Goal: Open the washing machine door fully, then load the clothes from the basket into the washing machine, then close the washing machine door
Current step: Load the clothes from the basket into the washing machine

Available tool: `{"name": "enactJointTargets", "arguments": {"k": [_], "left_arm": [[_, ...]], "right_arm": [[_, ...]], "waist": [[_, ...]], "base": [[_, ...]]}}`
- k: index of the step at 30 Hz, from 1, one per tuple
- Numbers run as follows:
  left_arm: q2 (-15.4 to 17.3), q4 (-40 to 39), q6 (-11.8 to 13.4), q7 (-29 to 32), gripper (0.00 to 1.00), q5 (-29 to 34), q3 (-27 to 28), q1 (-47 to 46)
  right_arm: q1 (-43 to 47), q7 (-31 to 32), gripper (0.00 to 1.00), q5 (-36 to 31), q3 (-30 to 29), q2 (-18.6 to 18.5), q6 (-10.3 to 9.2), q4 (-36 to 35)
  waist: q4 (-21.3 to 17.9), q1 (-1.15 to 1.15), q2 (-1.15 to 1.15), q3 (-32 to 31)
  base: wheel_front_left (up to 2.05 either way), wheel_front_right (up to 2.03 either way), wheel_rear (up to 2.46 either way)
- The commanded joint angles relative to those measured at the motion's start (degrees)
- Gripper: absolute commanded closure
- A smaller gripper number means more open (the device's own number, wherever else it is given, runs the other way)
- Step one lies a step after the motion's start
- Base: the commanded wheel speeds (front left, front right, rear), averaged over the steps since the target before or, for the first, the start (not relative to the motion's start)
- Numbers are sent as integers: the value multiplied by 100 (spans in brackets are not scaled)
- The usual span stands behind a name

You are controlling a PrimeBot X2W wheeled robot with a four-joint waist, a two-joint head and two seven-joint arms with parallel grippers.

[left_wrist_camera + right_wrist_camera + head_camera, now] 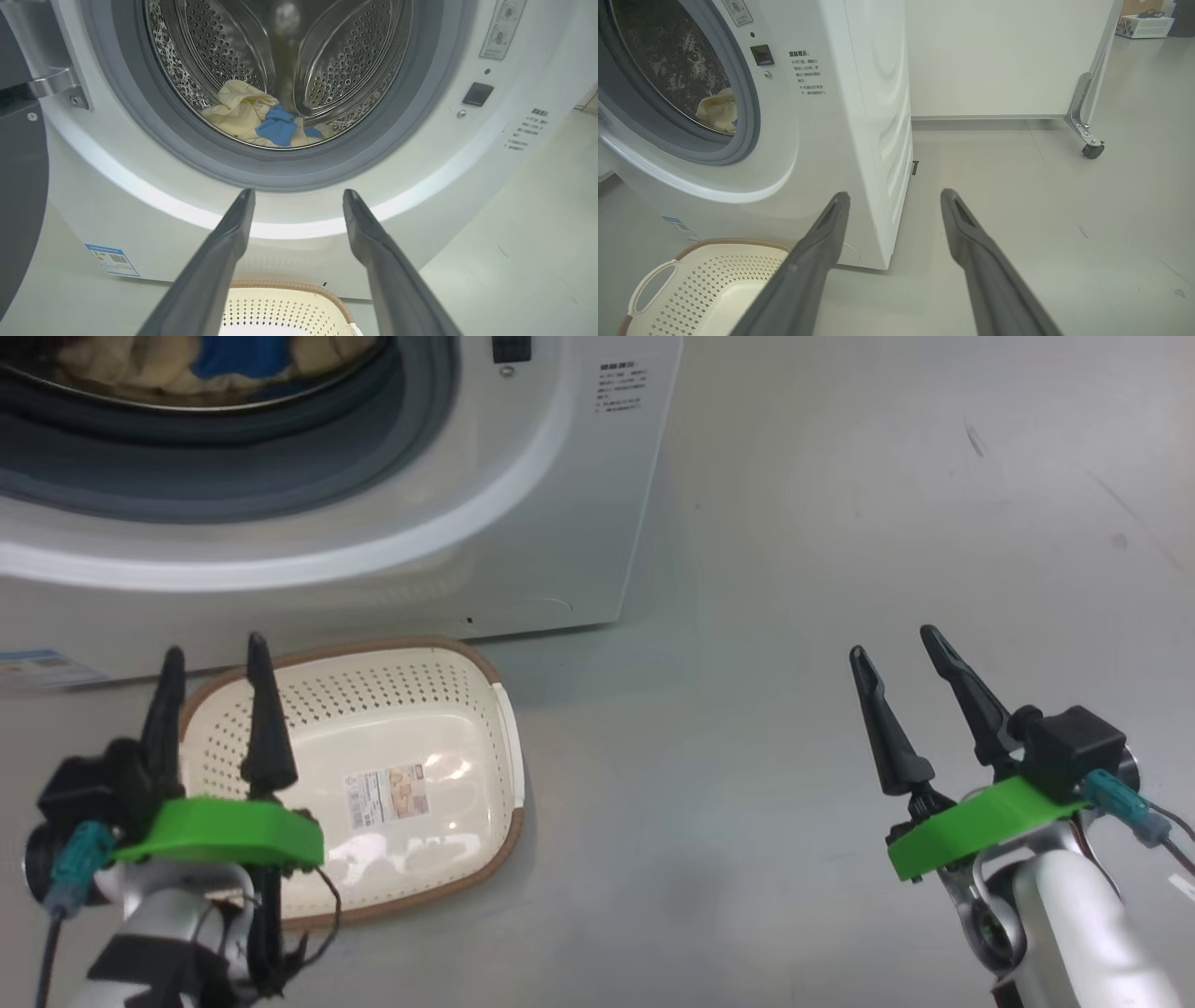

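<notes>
The white washing machine [560, 504] stands open, and its dark door [21, 196] is swung out to the left on a metal hinge [51, 84]. Cream-yellow and blue clothes [261, 119] lie in the steel drum; the clothes [717, 112] also show in the right wrist view. On the floor in front sits the cream basket [411, 709] with nothing in it but its sticker. My left gripper [215, 649] hovers open over the basket's left end and points at the drum. My right gripper [893, 644] is open above bare floor, well right of the machine.
Grey floor spreads to the right of the machine. A white panel on a caster wheel [1092, 150] stands behind, past the machine's side. A blue label [112, 259] marks the machine's lower front corner.
</notes>
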Motion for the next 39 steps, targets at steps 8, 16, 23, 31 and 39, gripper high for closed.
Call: {"name": "enactJointTargets", "arguments": {"k": [8,16,23,31,39], "left_arm": [[-155,-398,594,-79,0,478,78,875],[-259,-576,605,-80,0,717,115,1588],[-269,-701,569,-80,0,797,68,1992],[-224,-698,473,-80,0,878,-32,1977],[-216,-668,381,-81,0,959,-61,1878]], "right_arm": [[541,287,0,-124,50,-132,-16,-401],[1016,575,0,-180,-12,-118,-16,-765],[1416,820,0,-216,-104,-90,-16,-1139],[1553,953,0,-239,-92,-53,-16,-1339],[1575,981,0,-245,-103,-41,-16,-1401]], "waist": [[548,1,-1,-1019],[695,1,-1,-1563],[758,1,-1,-1856],[744,1,-1,-1915],[716,1,-1,-1872]], "base": [[0,0,0],[0,0,0],[0,0,0],[0,0,0],[0,0,0]]}}
